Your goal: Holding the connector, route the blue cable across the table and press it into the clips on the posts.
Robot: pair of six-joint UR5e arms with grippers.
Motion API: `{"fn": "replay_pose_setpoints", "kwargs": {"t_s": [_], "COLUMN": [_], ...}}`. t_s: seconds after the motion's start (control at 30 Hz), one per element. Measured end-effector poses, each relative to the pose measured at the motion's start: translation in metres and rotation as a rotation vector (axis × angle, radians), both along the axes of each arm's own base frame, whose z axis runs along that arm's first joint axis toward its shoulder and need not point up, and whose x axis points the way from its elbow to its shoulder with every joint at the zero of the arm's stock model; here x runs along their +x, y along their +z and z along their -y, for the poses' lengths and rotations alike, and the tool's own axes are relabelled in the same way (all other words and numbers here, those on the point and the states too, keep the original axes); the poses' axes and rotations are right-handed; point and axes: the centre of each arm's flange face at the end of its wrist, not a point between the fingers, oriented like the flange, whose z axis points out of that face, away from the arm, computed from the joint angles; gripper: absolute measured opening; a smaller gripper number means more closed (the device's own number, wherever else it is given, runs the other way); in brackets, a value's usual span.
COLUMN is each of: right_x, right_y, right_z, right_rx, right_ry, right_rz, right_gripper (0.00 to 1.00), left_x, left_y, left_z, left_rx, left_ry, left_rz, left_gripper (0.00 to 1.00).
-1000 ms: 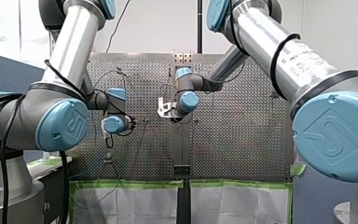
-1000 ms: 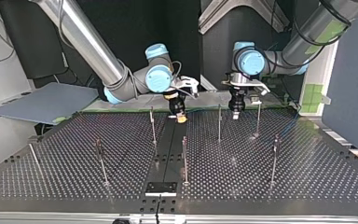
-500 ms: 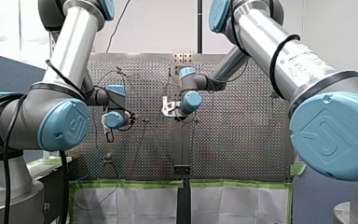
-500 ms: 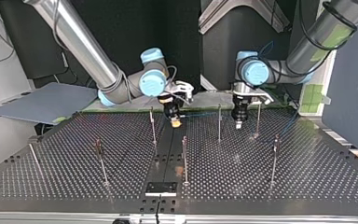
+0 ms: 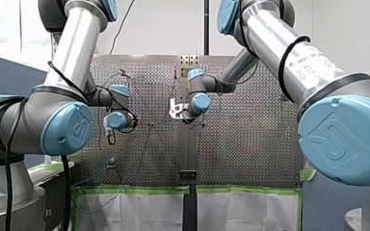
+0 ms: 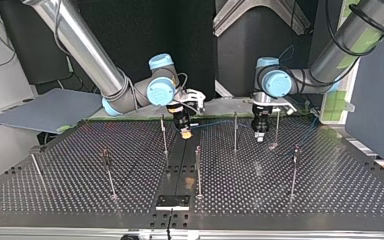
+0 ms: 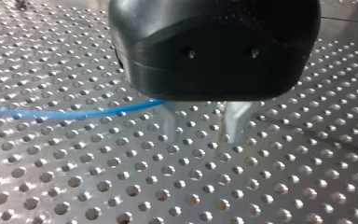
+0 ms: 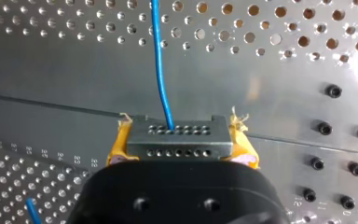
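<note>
right gripper: my right gripper [image 8: 179,134] has its yellow pads [image 8: 116,145] clamped on the two sides of the connector [image 8: 177,145]. In the top view it hangs over the table's plain centre strip, near the far edge.
connector: a grey block with rows of small holes, held clear of the perforated table [image 8: 37,28].
blue cable: the blue cable [image 8: 160,70] leaves the connector's face and runs straight ahead over the table. In the top view it stretches from my right gripper towards my left gripper.
left gripper: my left gripper [image 7: 201,125] is black, with its metal fingers [image 7: 235,120] parted, bare table holes showing between them and nothing in them. The cable comes in alongside one finger, but whether it touches is unclear.
posts: thin upright posts [image 6: 235,131] stand on the table. One is just beside my right gripper, one between the grippers and one just beside my left gripper.
</note>
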Motion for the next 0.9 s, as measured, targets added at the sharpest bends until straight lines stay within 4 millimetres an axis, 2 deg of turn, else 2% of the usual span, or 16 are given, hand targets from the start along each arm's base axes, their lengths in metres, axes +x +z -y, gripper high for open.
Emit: {"fn": "replay_pose_setpoints", "kwargs": {"t_s": [0.2,0.4,0.73,0.9], "right_x": [0.001,0.002,0.005,0.007], "right_y": [0.000,0.000,-0.001,-0.001], "right_z": [-0.001,-0.003,-0.007,-0.010], "right_rx": [0.004,0.008,0.010,0.011], "right_ry": [0.013,0.017,0.025,0.030], "right_rz": [0.003,0.003,0.001,-0.001], "right_gripper": [0.00,0.00,0.00,0.00], "left_x": [-0.006,-0.024,-0.078,-0.095], "left_y": [-0.001,0.005,0.012,0.014], "left_z": [0.000,0.002,0.030,0.045], "left_rx": [0.049,0.088,0.084,0.091], "left_ry": [0.018,0.038,0.030,0.029], "left_rz": [-0.044,-0.083,-0.165,-0.184], "left_gripper": [1.00,1.00,1.00,1.00]}}
